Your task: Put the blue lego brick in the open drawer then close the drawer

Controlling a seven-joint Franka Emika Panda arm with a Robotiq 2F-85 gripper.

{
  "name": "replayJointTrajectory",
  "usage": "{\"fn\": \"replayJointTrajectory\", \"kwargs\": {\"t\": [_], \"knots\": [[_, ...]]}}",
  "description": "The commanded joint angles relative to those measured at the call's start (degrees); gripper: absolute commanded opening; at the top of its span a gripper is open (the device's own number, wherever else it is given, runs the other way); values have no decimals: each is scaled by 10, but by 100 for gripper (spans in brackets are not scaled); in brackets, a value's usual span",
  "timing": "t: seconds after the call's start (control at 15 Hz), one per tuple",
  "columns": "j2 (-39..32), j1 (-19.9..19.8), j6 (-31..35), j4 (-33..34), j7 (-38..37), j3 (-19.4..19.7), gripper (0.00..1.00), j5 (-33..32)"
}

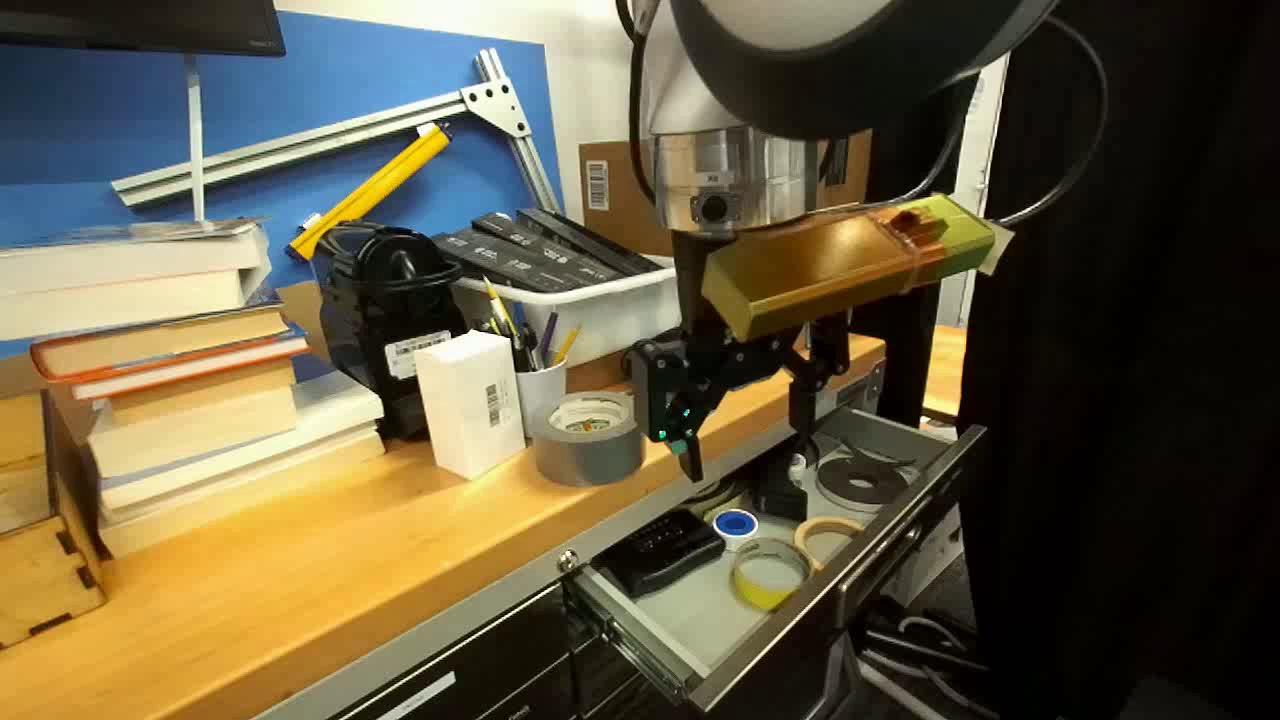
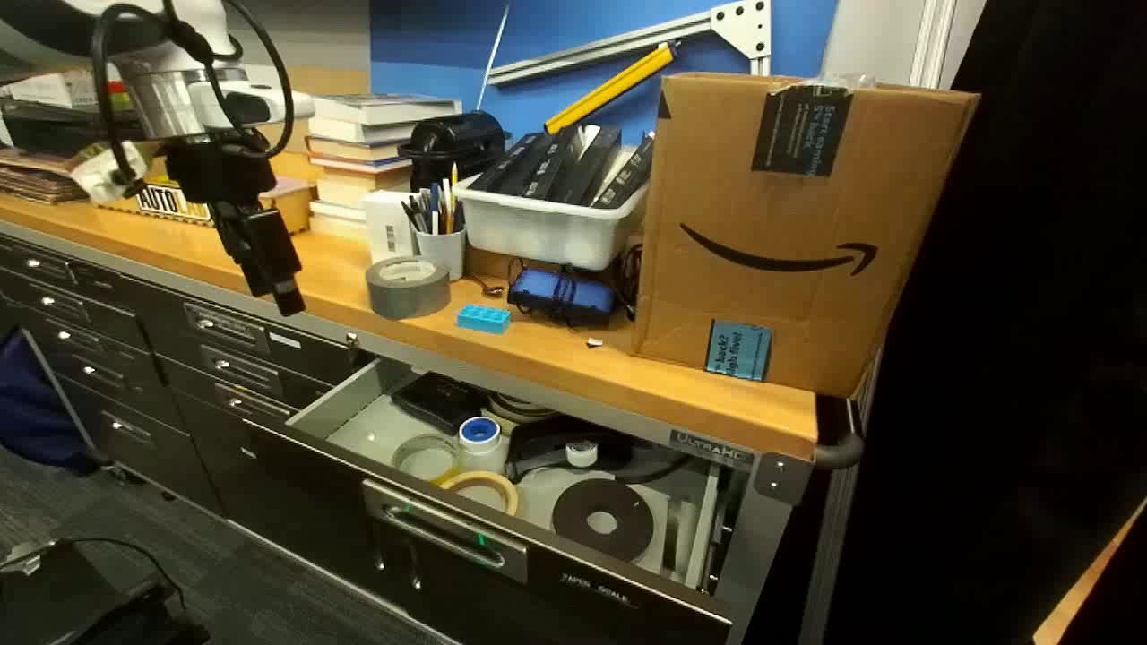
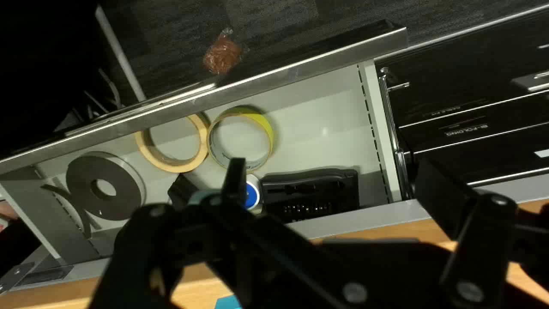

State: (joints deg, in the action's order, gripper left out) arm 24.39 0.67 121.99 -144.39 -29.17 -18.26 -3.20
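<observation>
Jaws are standing wide and empty, pick-up apparently pending, the rectangular blue plastic lego brick [image 2: 484,320] lying on the wooden table [image 2: 551,342] near the open dark-metal drawer [image 2: 560,566], next move likely calling for alignment, then descent.

Both ext. cams look down obliquely, sharing bench [image 1: 330,530] & drawer [image 2: 358,439]; wrist cam's nearer, facing dn into drawer.

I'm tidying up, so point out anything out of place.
A crumpled, shiny reddish-brown bundle seems to lie on the dark grey carpet outside the open, dark-fronted metal drawer, as if dropped there.
</observation>
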Motion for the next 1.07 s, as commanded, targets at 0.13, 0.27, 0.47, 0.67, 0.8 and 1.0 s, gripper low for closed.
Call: {"fn": "replayJointTrajectory", "kwargs": {"t": [0.13,0.27,0.47,0.67,0.8,1.0], "knots": [[-1,13,-1,7,-4,12,100,-6],[-13,9,-4,18,4,14,100,-13],[-39,-5,-15,58,59,58,100,-9],[-71,-10,-15,108,148,124,100,13],[-106,-8,-33,156,212,161,100,38],[-95,-9,-32,138,210,169,100,38]]}}
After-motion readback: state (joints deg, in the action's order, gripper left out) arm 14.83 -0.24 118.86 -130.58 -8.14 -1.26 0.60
